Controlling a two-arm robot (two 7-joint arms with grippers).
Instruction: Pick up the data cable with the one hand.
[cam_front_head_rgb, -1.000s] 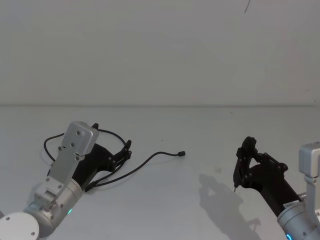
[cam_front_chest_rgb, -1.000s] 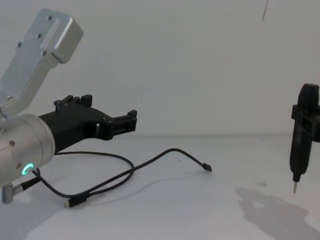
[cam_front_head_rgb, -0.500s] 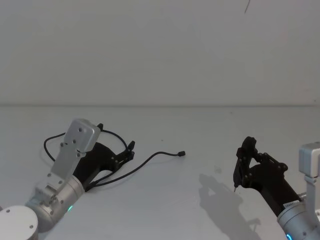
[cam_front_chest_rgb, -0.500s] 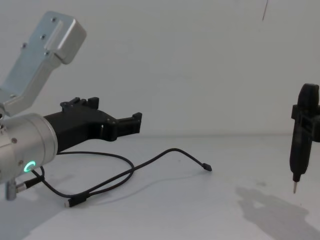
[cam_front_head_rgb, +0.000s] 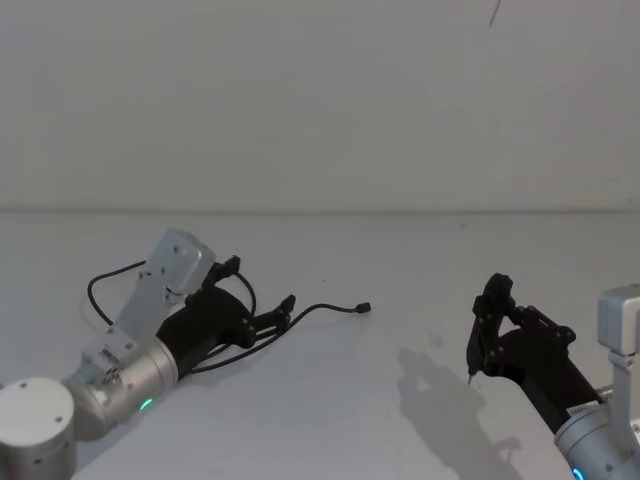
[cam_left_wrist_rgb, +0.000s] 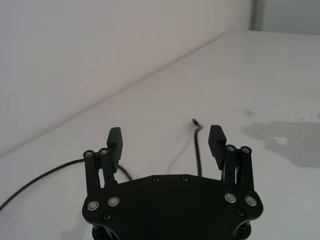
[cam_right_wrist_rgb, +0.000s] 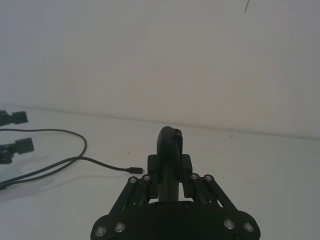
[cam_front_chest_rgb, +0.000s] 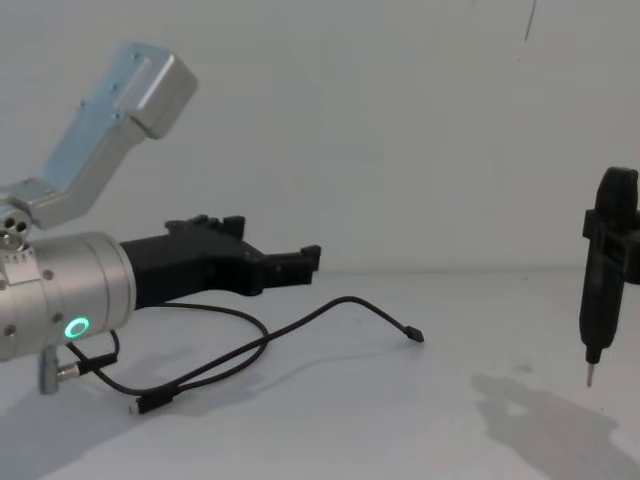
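Observation:
The data cable (cam_front_head_rgb: 327, 306) is a long thin black line lying in loose curves on the white table (cam_front_head_rgb: 420, 250), with one small plug (cam_front_chest_rgb: 415, 336) at its far end and another (cam_front_chest_rgb: 141, 406) near the front. My left gripper (cam_front_head_rgb: 278, 311) hovers open just above the cable's middle stretch, touching nothing. In the left wrist view the cable (cam_left_wrist_rgb: 197, 150) runs ahead between the spread fingers (cam_left_wrist_rgb: 115, 142). My right gripper (cam_front_head_rgb: 489, 330) hangs shut on a black pen-shaped tool, well to the right of the cable.
A short black lead with a silver plug (cam_front_chest_rgb: 60, 371) hangs under my left arm. The table stretches bare between the cable's far plug and the right gripper's shadow (cam_front_head_rgb: 440, 385). A white wall (cam_front_head_rgb: 320, 100) stands behind the table.
My left gripper has swung forward and to the right, lower over the cable, toward its far plug. The cable and the right arm have not moved.

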